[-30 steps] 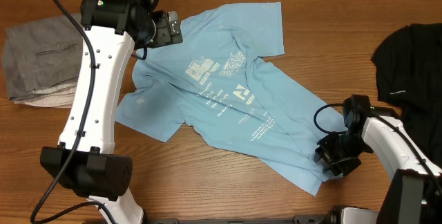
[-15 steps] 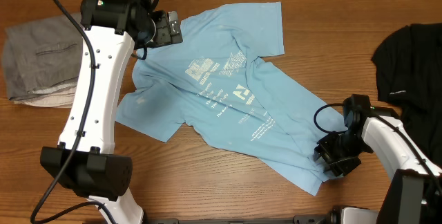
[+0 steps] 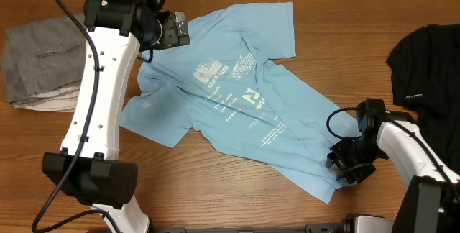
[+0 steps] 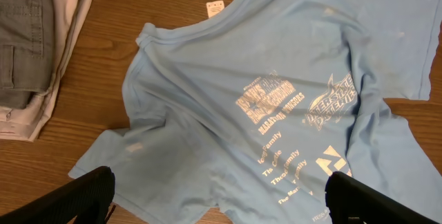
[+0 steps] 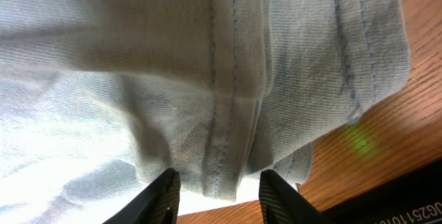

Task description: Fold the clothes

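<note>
The light blue T-shirt (image 3: pixel 244 103) lies spread and wrinkled on the wooden table, white printed text facing up. My left gripper (image 3: pixel 172 30) hovers above the collar at the top left. In the left wrist view its fingers (image 4: pixel 221 196) are wide open and empty over the shirt (image 4: pixel 276 92). My right gripper (image 3: pixel 345 162) is at the shirt's lower right hem corner. In the right wrist view its fingers (image 5: pixel 217 193) are apart, with a bunched fold of the hem (image 5: pixel 228 79) hanging between them, not pinched.
A folded grey garment pile (image 3: pixel 39 60) lies at the far left and also shows in the left wrist view (image 4: pixel 27 37). A black garment (image 3: pixel 428 53) lies at the right edge. A white size tag (image 4: pixel 215 7) sits at the collar.
My right gripper has stayed in place at the hem. The left arm and the shirt have not moved.
</note>
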Controlling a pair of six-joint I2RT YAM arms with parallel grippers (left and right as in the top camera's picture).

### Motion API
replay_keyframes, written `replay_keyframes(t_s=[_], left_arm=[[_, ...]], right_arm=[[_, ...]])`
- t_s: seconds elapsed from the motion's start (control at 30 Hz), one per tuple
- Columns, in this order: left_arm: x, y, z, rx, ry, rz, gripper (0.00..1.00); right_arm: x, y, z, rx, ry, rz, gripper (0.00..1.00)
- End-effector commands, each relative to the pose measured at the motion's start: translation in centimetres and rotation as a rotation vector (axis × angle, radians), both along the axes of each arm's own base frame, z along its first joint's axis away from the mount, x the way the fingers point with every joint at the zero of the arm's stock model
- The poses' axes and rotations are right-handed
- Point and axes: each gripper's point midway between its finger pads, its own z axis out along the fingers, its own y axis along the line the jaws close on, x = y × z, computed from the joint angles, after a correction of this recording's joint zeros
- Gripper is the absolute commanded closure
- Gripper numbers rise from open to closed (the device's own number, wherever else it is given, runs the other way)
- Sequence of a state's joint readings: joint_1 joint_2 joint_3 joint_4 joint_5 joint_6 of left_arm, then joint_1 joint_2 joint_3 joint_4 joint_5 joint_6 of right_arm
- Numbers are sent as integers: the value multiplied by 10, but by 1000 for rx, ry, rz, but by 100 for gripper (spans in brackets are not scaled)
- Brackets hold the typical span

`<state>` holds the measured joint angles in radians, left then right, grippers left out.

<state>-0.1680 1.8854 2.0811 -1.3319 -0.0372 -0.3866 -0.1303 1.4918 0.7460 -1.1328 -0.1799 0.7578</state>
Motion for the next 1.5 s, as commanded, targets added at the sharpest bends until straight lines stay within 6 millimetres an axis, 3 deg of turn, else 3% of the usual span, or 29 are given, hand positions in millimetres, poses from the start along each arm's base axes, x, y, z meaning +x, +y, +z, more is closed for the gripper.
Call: replay_keyframes(t_s=[0.0, 0.7, 0.8, 1.1, 1.33, 1.47], left_arm=[[2, 1, -4, -5, 11, 8, 0], [2, 1, -4, -5, 11, 8, 0], [2, 1, -4, -5, 11, 8, 0], [2, 1, -4, -6, 11, 8, 0], [2, 1, -4, -5, 11, 8, 0], [2, 1, -4, -5, 11, 8, 0]], right_arm=[[-1, 2, 0, 9, -1, -1, 58], [-6, 3, -11, 12, -3, -2, 58], [-7, 3, -10, 13, -2, -1, 63], [-6, 3, -10, 13, -2, -1, 65], [-3, 3, -9, 12, -12, -2, 76], [-1, 5, -7, 24, -17, -5, 78]])
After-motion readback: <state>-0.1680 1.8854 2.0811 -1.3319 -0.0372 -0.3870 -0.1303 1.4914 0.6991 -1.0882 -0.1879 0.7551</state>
